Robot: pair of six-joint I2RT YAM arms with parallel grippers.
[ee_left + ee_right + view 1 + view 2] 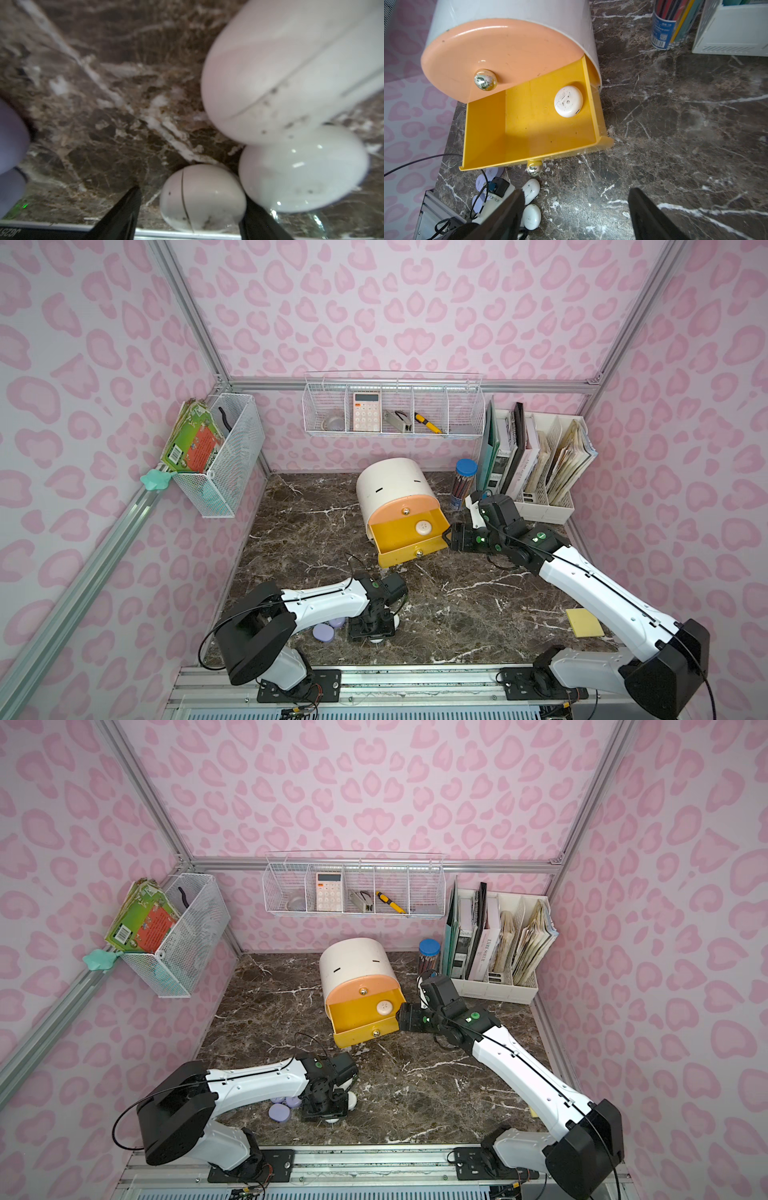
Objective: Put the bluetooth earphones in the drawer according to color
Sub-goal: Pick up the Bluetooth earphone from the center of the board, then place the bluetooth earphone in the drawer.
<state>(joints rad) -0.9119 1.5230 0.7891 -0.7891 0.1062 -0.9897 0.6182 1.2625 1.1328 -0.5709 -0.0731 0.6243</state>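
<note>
Quick status from me. My left pincer (191, 193) is down low over the dark brown marble tabletop (457, 605), at the near left. Its jaws are apart and sit either side of a small white pebble-shaped earphone case (202, 197). One finger (257, 218) looks to be right up against it. The other finger (124, 209) has a sliver of table showing between it and the case, so I'm not clamped on it.

A second white case (301, 170) sits just beside the first. A third white case (291, 68) overlaps that one in the wrist view, but it's too blurry to tell if they touch. A couple of lavender rounded cases (323, 632) lie just left of that pincer, partly tucked under my forearm.

My right pincer (576, 190) is spread wide with nothing in it. It hangs just right of the white round-topped plastic cabinet (390, 485), which stands at the far middle of the table. The cabinet's yellow drawer (529, 128) is pulled out. One round white earphone case (568, 101) lies flat inside, by the drawer's right wall, back near the cabinet. The peach-orange drawer front (508, 52) above it is shut.
</note>
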